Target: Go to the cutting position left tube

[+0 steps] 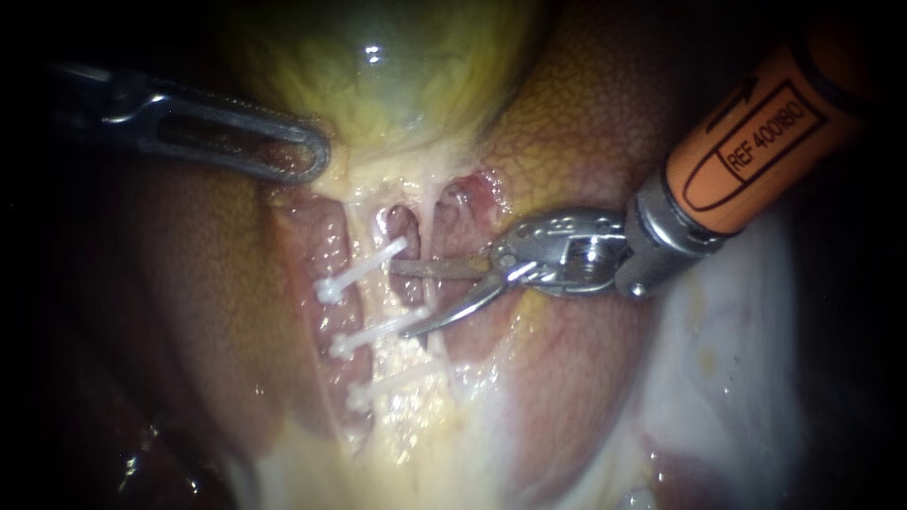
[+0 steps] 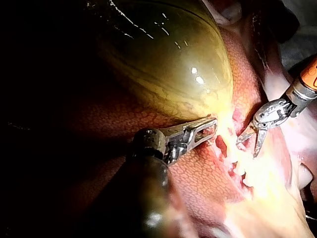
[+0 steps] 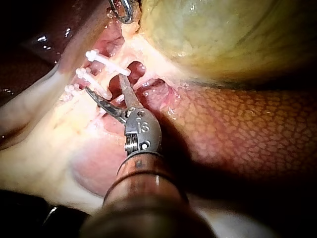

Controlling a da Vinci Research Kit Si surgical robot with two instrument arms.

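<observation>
The left tube (image 1: 371,300) runs down from the gallbladder (image 1: 397,66) and carries three white clips (image 1: 364,269), (image 1: 378,331), (image 1: 383,385). My right instrument (image 1: 401,300), on an orange shaft, has its two blades open. The upper blade tip lies by the top clip and the lower tip by the middle clip, at the tube's right edge. The blades cross the thinner right tube (image 1: 436,236). In the right wrist view the open blades (image 3: 104,83) reach in among the clips (image 3: 106,62). My left instrument (image 1: 288,156) is shut on the gallbladder's neck, as its wrist view (image 2: 200,131) also shows.
Mottled liver (image 1: 586,123) lies on both sides of the dissected bed. Pale fatty tissue (image 1: 416,434) spreads below the clips. A reddish pocket (image 1: 472,194) opens just right of the right tube.
</observation>
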